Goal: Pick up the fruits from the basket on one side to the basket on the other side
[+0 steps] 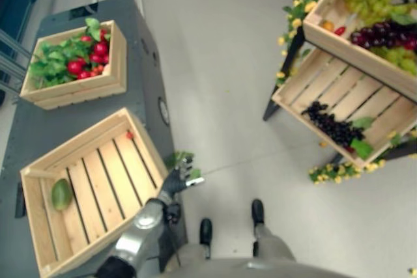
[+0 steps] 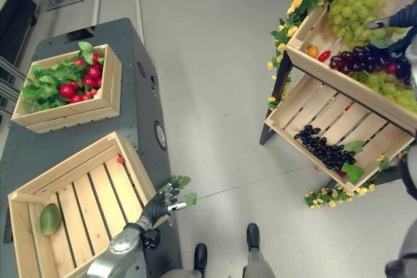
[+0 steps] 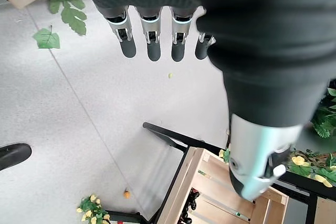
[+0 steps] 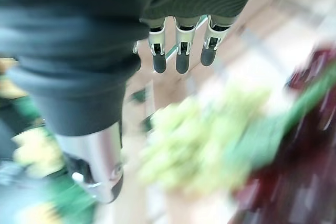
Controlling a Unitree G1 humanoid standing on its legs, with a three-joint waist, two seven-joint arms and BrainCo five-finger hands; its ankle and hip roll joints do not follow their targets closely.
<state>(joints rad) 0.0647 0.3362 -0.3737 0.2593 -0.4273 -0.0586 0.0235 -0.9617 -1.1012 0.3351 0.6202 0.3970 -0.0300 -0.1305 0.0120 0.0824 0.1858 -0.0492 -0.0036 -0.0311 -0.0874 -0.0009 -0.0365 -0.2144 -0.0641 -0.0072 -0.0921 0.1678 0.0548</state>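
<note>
On the grey table (image 1: pixel 78 118), the near wooden crate (image 1: pixel 98 154) holds a green mango (image 1: pixel 61 193) and a small red fruit (image 1: pixel 129 135). My left hand (image 1: pixel 176 179) hangs off the table's right edge over the floor, its fingers (image 3: pixel 153 35) straight and empty. On the right is a wooden stand whose upper crate (image 2: pixel 313 34) holds green grapes (image 2: pixel 355 8) and dark purple grapes (image 2: pixel 365 56). My right hand (image 2: pixel 396 19) reaches over the green grapes (image 4: pixel 194 140), its fingers (image 4: pixel 181 51) straight and holding nothing.
A far crate (image 1: pixel 78 56) with red fruits and green leaves sits on the table. The stand's lower crate (image 2: pixel 339 122) holds black grapes (image 2: pixel 322 148). Yellow flowers and leaves trim the stand. Open grey floor lies between the table and the stand.
</note>
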